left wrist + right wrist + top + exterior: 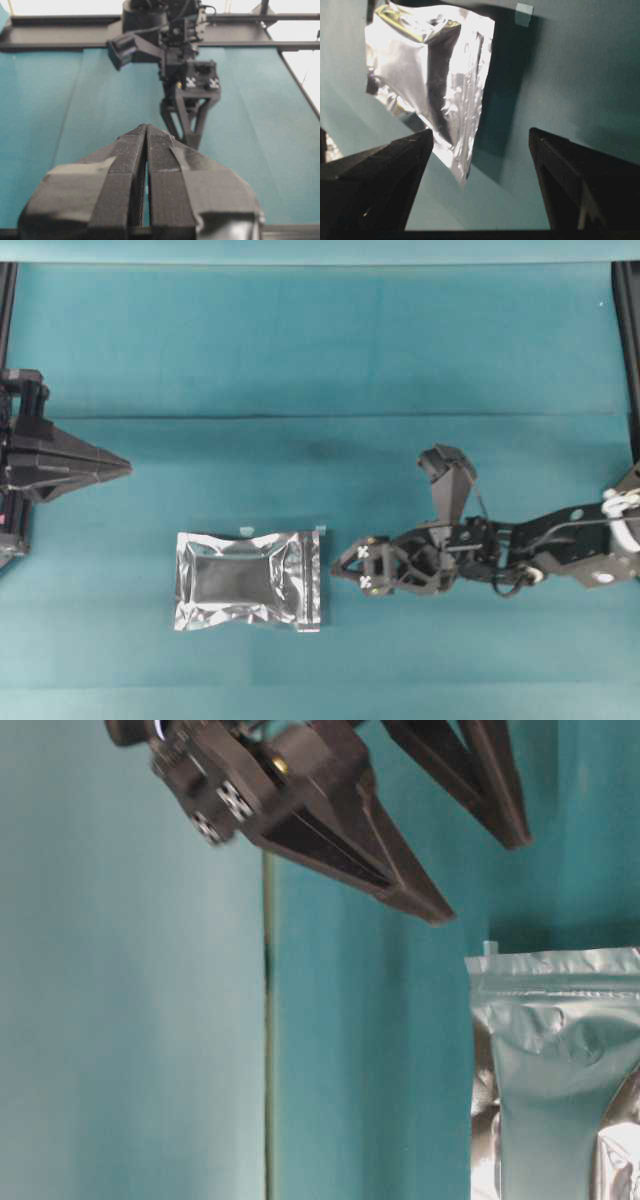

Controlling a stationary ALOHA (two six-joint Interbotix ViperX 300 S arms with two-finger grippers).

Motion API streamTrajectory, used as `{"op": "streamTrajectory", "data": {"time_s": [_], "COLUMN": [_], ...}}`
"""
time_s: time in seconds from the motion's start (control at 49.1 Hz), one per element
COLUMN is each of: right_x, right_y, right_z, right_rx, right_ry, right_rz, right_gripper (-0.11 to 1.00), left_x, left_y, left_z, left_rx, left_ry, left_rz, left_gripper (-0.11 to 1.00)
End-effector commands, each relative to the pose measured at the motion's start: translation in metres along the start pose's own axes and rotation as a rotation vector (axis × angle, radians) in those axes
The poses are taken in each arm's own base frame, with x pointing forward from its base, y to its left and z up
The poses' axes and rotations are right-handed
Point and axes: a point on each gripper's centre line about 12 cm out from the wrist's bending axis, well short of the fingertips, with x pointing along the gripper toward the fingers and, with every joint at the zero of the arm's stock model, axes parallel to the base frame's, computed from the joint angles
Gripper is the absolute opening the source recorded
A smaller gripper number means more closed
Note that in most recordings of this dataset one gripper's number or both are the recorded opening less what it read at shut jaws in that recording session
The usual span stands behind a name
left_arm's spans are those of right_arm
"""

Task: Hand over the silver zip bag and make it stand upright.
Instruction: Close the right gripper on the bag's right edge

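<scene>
One silver zip bag [248, 581], two end effectors [345, 567] [120, 466]

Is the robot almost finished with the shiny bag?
Not yet. Nothing looks done: the silver zip bag lies flat on the table. In hand: the right pincer is open beside its zip end, not touching. The left pincer is shut, far off. Left: grabbing, handing over, standing it up.
</scene>
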Motion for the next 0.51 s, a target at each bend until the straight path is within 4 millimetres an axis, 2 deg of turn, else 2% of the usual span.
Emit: {"op": "streamTrajectory", "data": {"time_s": [0.0,0.306,0.489], "right_x": [0.007,0.038,0.049], "right_y": [0.006,0.01,0.011], "right_z": [-0.002,-0.009,-0.009], "right_rx": [0.015,0.014,0.013], "right_ry": [-0.003,-0.005,-0.016], "right_rz": [0.015,0.005,0.013], "right_gripper": [0.88,0.88,0.88], "left_x": [0.002,0.002,0.002], "left_y": [0.0,0.0,0.0], "left_z": [0.008,0.007,0.007], "left_rx": [0.005,0.0,0.0], "left_ry": [-0.02,-0.015,-0.015], "left_rz": [0.001,0.001,0.001], "left_gripper": [-0.01,-0.01,-0.01]}}
